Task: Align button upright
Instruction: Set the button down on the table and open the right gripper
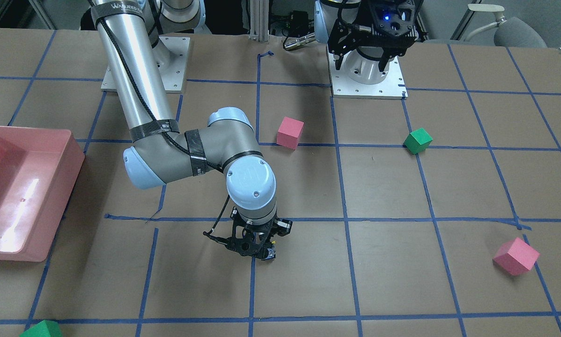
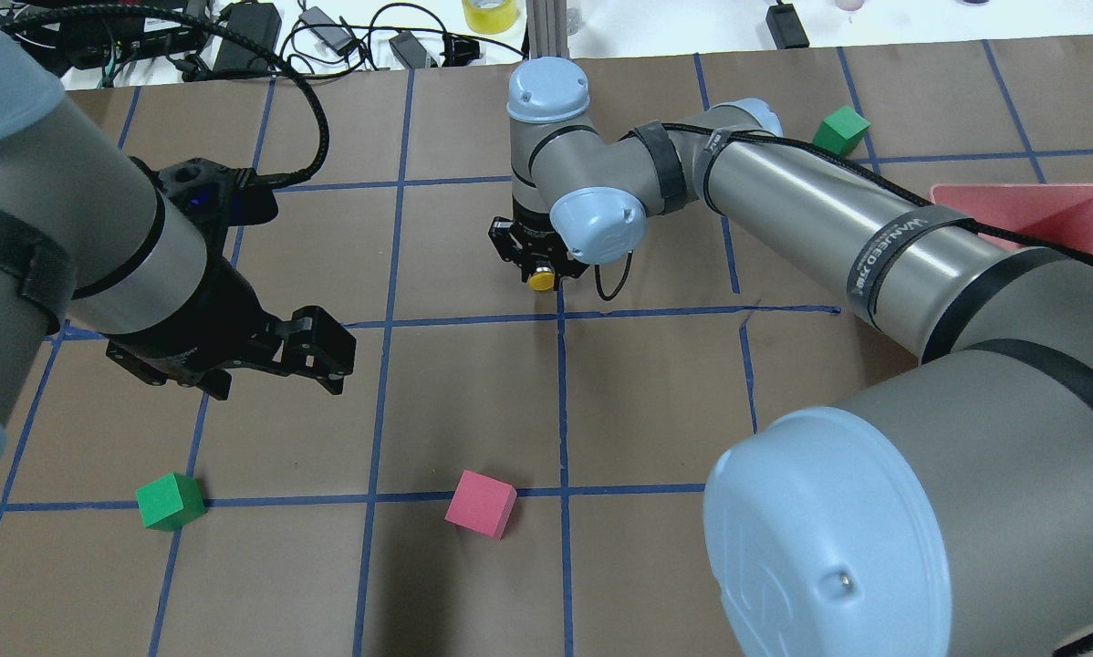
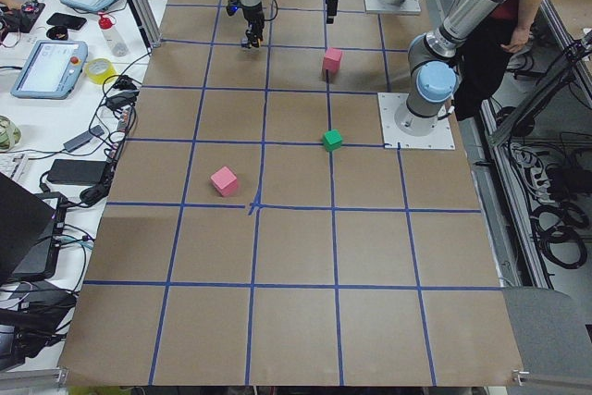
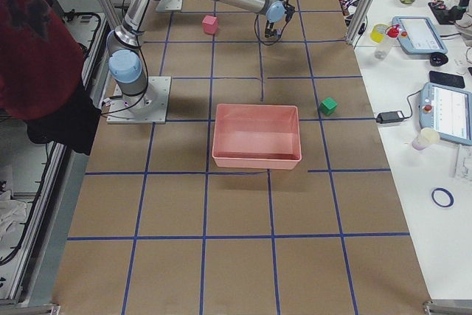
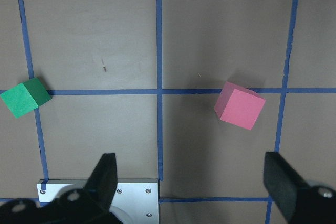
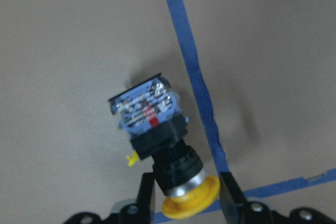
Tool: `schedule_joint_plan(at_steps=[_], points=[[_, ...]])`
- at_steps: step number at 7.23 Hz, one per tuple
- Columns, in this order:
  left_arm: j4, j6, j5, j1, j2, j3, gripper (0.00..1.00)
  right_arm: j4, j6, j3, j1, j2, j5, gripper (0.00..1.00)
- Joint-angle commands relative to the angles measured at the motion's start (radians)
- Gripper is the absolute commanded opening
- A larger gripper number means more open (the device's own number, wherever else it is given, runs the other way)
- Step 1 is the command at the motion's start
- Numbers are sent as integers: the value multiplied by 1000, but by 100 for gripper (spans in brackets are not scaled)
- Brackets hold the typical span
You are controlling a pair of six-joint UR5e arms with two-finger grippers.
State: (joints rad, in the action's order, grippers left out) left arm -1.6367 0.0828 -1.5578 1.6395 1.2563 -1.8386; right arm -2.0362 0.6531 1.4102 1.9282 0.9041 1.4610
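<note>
The right gripper (image 6: pixel 187 184) is opening its two fingers (image 6: pixel 146 195) around the button (image 6: pixel 157 129), letting go of it at the black collar just behind the yellow cap. The button is tilted rather than upright, with the cap toward the wrist camera and the bluish contact block pointing away, just beside a blue tape line (image 6: pixel 191 72). This gripper is well apart from the pink bin (image 1: pixel 62 201), toward the table's middle. The left gripper (image 5: pixel 190 163) is farther still from the bin. It hangs spread wide and holds nothing, above a metal mounting plate (image 5: pixel 100 192). A pink cube (image 5: pixel 240 106) and a green cube (image 5: pixel 24 97) lie below it.
</note>
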Motion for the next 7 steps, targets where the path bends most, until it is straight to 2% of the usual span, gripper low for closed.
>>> schedule_joint_plan(at_steps=[1,2,4,5,7], points=[[0,0,1,0,0,-2,100,-3,-10,4,-2,15,-11,97],[0,0,-2,0,0,-1,100,11,-10,4,-3,53,13,100],[0,0,-1,0,0,-1,100,152,-96,26,-47,172,83,100],[0,0,-1,0,0,-1,100,230,-140,42,-107,235,78,100],[0,0,1,0,0,-1,100,322,-356,102,-286,372,71,100]])
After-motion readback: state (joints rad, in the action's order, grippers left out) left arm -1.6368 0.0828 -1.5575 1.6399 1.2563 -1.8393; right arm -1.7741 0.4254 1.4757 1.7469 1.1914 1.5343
